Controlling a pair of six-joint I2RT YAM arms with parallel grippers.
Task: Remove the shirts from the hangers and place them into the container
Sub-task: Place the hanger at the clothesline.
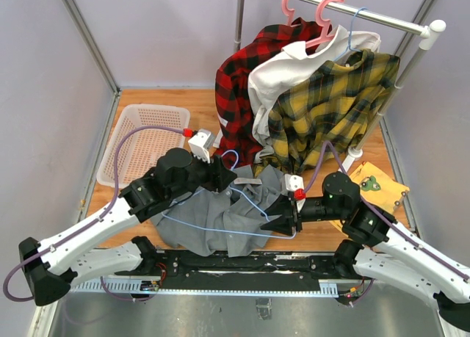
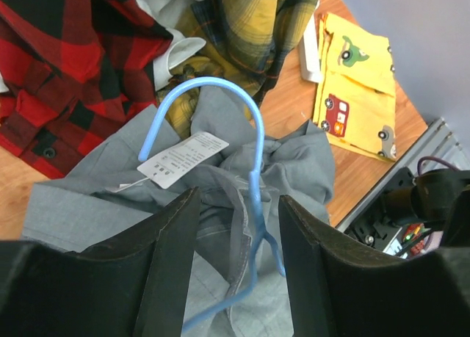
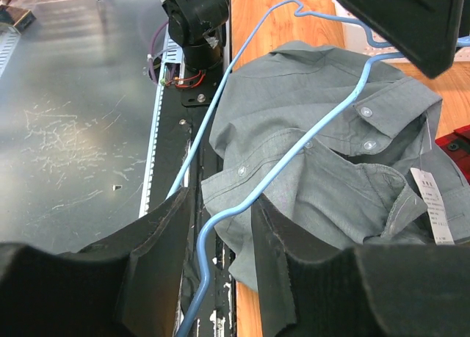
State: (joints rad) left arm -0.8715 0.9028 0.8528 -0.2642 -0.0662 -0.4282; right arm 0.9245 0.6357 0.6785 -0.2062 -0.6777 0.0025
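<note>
- While the red plaid shirt (image 1: pixel 239 87), white shirt (image 1: pixel 275 76) and yellow plaid shirt (image 1: pixel 330 102) hang on the rail (image 1: pixel 382 17) at 1 o'clock, we see the grey shirt (image 1: pixel 220 216) crumpled on the table (image 1: pixel 161 98) at 6 o'clock, with the light-blue hanger (image 2: pixel 258 153) held above it.
- Left gripper (image 2: pixel 239 201): closing above the bunched grey collar, beside the hanger's neck.
- Right gripper (image 3: pixel 220 205), 5 o'clock: jaws straddle the hanger's end bend. We can't tell if it's pinched.
- Container (image 1: pixel 147 150): 10 o'clock, beyond the left arm.

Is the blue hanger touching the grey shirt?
Not touching. The left wrist view shows the blue hanger held in the air over the grey shirt, with the collar cloth lying below its wire.
</note>
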